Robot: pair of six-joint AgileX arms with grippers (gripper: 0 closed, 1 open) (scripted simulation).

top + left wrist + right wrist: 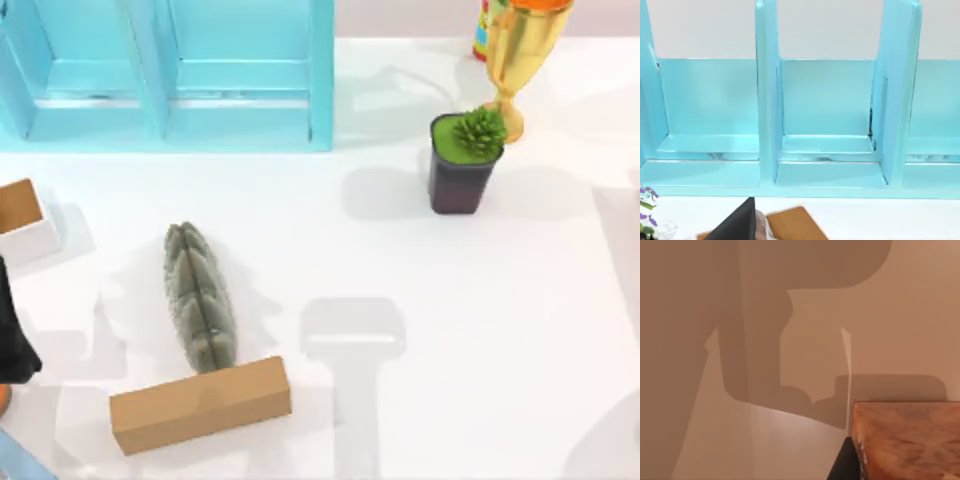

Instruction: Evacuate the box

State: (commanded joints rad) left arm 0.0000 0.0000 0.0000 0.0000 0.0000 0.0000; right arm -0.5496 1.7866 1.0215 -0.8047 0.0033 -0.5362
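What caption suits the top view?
Grey ridged object touching a cardboard block; potted succulent and gold trophy beside a blue shelf.

A small open white box (22,222) with a brown inside stands upright at the left edge of the surface, partly cut off there, just in front of the blue shelf, its opening facing up; what it holds, if anything, cannot be made out.

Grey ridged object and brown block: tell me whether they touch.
Cannot tell. In the top view the grey ridged object runs down to the brown block's upper edge with no visible gap, but a downward look cannot confirm real contact.
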